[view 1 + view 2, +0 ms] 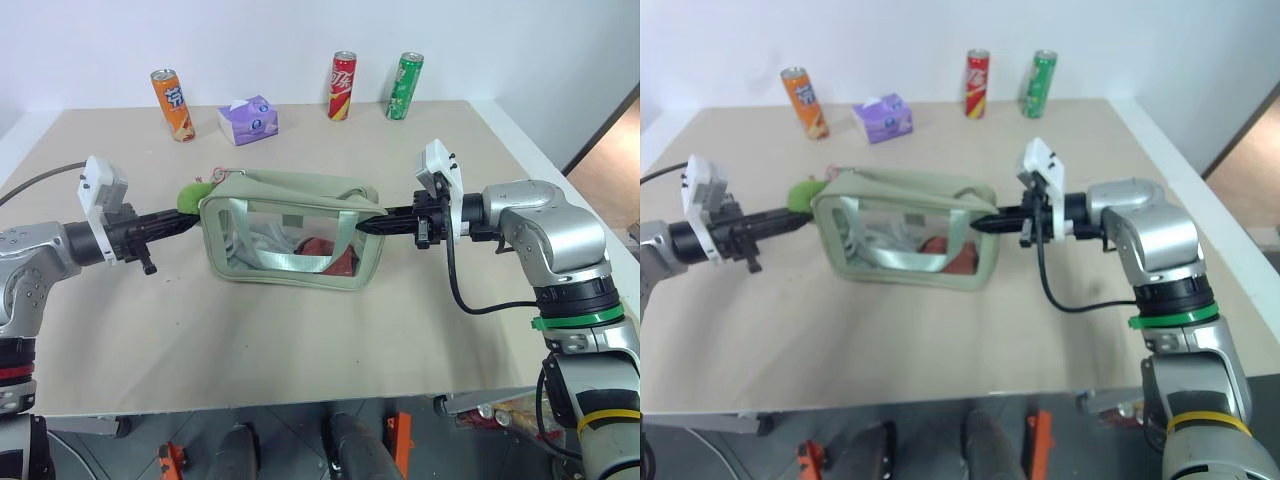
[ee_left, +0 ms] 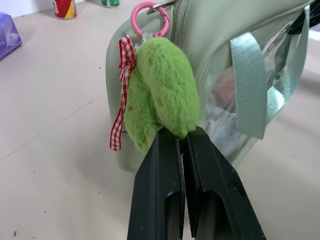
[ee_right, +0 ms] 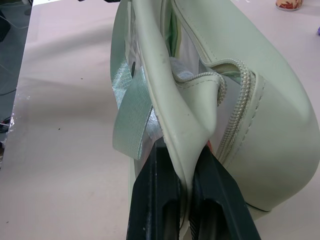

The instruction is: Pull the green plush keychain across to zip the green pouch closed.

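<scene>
The green pouch lies mid-table, its clear window facing me and its top zipper gaping open. At its left end hangs the green plush keychain on a pink ring with a red checked ribbon. My left gripper is shut on the plush's lower tip; in the eye view it reaches in level from the left. My right gripper is shut on the pouch's right end, pinching a fold of its pale green rim; it comes in from the right.
Along the table's far edge stand an orange can, a purple tissue pack, a red can and a green can. The table's front edge runs close below the arms.
</scene>
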Controlling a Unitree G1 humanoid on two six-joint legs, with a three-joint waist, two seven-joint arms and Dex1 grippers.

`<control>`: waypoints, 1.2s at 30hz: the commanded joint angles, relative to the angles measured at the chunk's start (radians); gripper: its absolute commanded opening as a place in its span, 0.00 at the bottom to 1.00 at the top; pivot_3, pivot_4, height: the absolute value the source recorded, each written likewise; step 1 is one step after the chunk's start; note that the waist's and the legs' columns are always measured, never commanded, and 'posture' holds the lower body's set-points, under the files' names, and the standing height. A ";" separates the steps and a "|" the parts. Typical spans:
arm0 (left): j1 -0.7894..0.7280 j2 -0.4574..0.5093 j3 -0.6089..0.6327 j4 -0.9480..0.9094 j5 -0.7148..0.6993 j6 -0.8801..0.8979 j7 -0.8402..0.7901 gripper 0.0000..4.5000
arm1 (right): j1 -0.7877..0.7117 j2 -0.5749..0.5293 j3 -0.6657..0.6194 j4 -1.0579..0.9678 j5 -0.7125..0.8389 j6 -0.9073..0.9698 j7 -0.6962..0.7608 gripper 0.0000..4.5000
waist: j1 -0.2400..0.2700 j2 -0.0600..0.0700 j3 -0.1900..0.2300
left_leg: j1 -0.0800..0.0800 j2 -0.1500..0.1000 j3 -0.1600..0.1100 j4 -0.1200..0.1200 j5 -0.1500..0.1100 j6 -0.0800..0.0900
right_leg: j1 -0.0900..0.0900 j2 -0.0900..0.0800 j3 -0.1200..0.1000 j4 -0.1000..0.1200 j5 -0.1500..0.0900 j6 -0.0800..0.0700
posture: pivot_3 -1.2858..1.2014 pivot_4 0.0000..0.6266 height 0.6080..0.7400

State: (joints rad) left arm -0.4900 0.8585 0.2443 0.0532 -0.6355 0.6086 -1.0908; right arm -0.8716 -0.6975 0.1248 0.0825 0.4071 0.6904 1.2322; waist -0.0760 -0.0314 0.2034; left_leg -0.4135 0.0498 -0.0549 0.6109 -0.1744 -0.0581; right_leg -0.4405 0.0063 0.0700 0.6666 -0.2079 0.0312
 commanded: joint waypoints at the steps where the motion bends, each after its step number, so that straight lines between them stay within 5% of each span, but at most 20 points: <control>1: -0.031 0.041 0.052 -0.013 -0.008 -0.019 -0.010 0.00 | -0.010 -0.017 -0.027 -0.024 0.009 -0.003 -0.002 0.00 | 0.000 0.000 0.000 | 0.000 0.000 0.000 0.000 0.000 0.000 | 0.000 0.000 0.000 0.000 0.000 0.000 | 0.52 0.24 1.00; 12: -0.304 -0.089 -0.049 -0.024 0.021 -0.081 0.071 0.00 | -0.014 -0.008 -0.021 -0.020 0.006 -0.003 -0.006 0.00 | 0.003 0.000 0.000 | -0.005 -0.001 -0.001 0.007 0.000 0.000 | 0.000 -0.001 0.000 0.000 0.002 0.003 | 0.52 0.24 1.00; 36: -0.503 -0.476 -0.401 0.082 0.167 -0.163 -0.079 0.00 | 0.055 -0.027 -0.055 -0.127 0.051 0.062 -0.060 0.00 | 0.004 0.000 0.000 | -0.008 -0.003 -0.001 0.015 0.000 0.000 | 0.001 0.000 0.004 0.000 0.006 0.007 | 0.52 0.24 1.00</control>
State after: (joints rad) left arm -0.9626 0.3920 -0.1503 0.1386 -0.4770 0.4663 -1.1572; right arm -0.8033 -0.7216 0.1015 0.0015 0.4300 0.7557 1.1748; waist -0.0723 -0.0313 0.2034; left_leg -0.4218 0.0464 -0.0562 0.6263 -0.1743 -0.0577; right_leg -0.4396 0.0066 0.0742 0.6663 -0.2015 0.0383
